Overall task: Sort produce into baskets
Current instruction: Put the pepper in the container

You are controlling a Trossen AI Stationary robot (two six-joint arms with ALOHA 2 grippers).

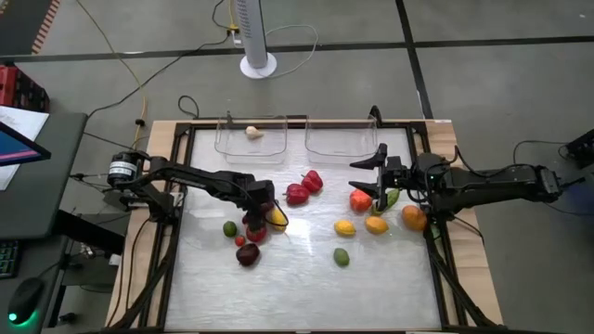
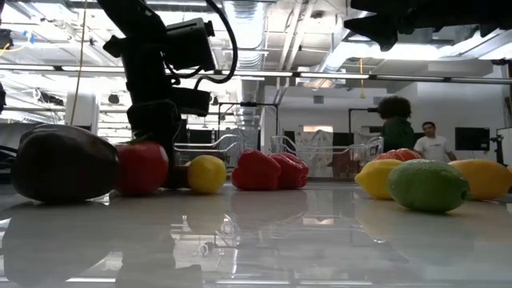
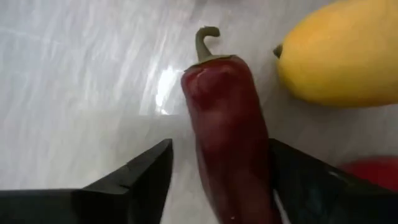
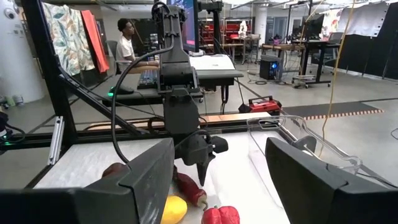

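My left gripper (image 1: 261,216) is open and points down at the table, among produce left of centre. Its two fingers stand on either side of a long dark red pepper (image 3: 230,143) that lies on the table. A yellow lemon (image 1: 277,219), a red tomato (image 1: 255,234), a dark eggplant (image 1: 248,254) and a green lime (image 1: 229,228) lie around it. My right gripper (image 1: 376,173) is open and empty, raised near the right basket (image 1: 342,139). The left basket (image 1: 251,141) holds one pale piece (image 1: 253,133). My left gripper comes at the long red pepper from above, its fingers across the pepper's body. One finger (image 3: 305,180) is right against the pepper's side (image 3: 261,162); I cannot tell whether it touches. The other finger (image 3: 146,180) stands clear. The pepper lies flat on the table.
Two red bell peppers (image 1: 304,187) lie at mid-table. By the right arm lie a red tomato (image 1: 360,199), a green piece (image 1: 392,197), a yellow lemon (image 1: 344,227), orange pieces (image 1: 376,224) (image 1: 413,218) and a lime (image 1: 342,256). People show in the room behind (image 2: 396,124).
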